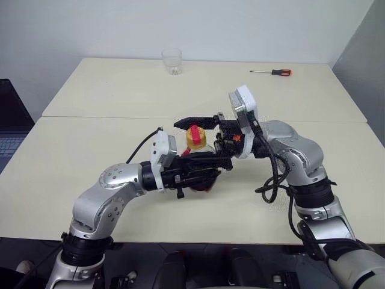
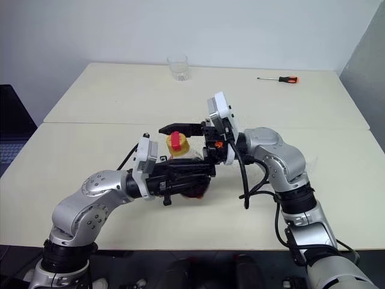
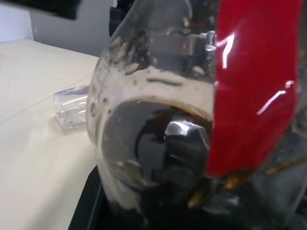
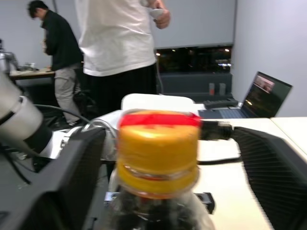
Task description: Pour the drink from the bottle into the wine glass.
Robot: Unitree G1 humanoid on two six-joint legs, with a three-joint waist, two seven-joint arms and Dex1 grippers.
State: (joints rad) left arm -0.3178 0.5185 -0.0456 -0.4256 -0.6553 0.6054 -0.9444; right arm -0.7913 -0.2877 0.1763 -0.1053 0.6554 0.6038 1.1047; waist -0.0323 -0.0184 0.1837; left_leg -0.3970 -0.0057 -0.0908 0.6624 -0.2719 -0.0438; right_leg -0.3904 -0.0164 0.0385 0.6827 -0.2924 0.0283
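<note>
My left gripper (image 1: 201,164) is shut on the rounded body of the bottle (image 1: 197,158) and holds it upright above the near table. Dark drink (image 3: 153,158) with a foamy rim fills the lower part of the bottle, beside its red label (image 3: 249,86). The yellow cap (image 4: 158,153) carries a red strip. My right gripper (image 4: 168,139) reaches in from the right at cap height. Its fingers (image 4: 76,172) stand open on either side of the cap, with a gap on each side. The wine glass is in view.
The short clear wine glass stands at the far table's back edge, and a screwdriver (image 1: 274,72) lies at the back right. A laptop (image 1: 9,135) sits off the table's left. Two people (image 4: 115,43) stand in the room in the right wrist view.
</note>
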